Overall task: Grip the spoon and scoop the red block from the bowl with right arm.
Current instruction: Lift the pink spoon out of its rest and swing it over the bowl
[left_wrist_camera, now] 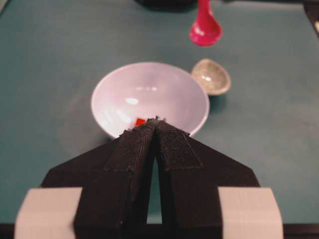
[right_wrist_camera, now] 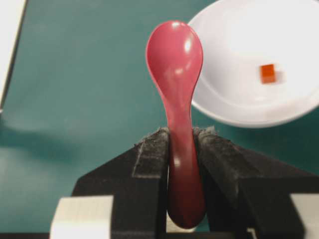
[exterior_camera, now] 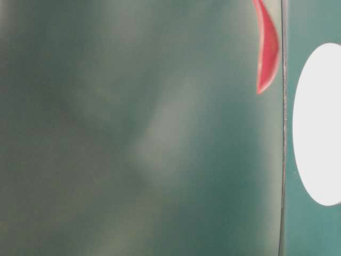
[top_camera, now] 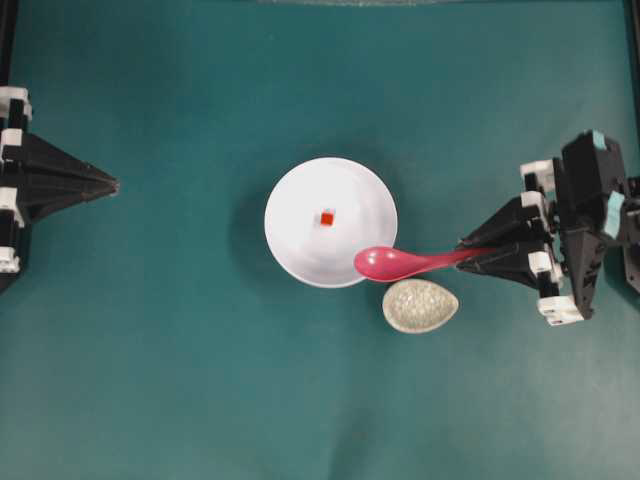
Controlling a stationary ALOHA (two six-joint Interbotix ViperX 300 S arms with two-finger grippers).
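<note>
the teal surface [top_camera: 180, 380] runs wide and bare on every side of the dishes, with open room between the left jaws and the bowl, and a dark frame along its left and right edges.

counted: two arms, one bowl, one small dish, one spoon, one block.

the right arm [top_camera: 585, 225] reaches in from the right edge, its gripper [top_camera: 470, 253] lying about level and pointing toward the middle; its jaws are clamped on the handle of the magenta spoon [top_camera: 400, 264]. the left gripper [top_camera: 112, 185] sits at the left edge, pointing at the bowl, jaws pressed together on nothing.

the white bowl [top_camera: 300, 250] stands ahead of the right jaws and a little to one side, well apart from the left jaws. the speckled teardrop dish [top_camera: 421, 306] lies just beside the bowl, below the spoon's handle in the overhead view. the spoon sticks straight out from the right jaws, held off the surface, its scoop overlapping the bowl's near rim as seen from above. the red block [top_camera: 327, 218] rests inside the bowl near its centre, beyond the scoop and not in it.
</note>
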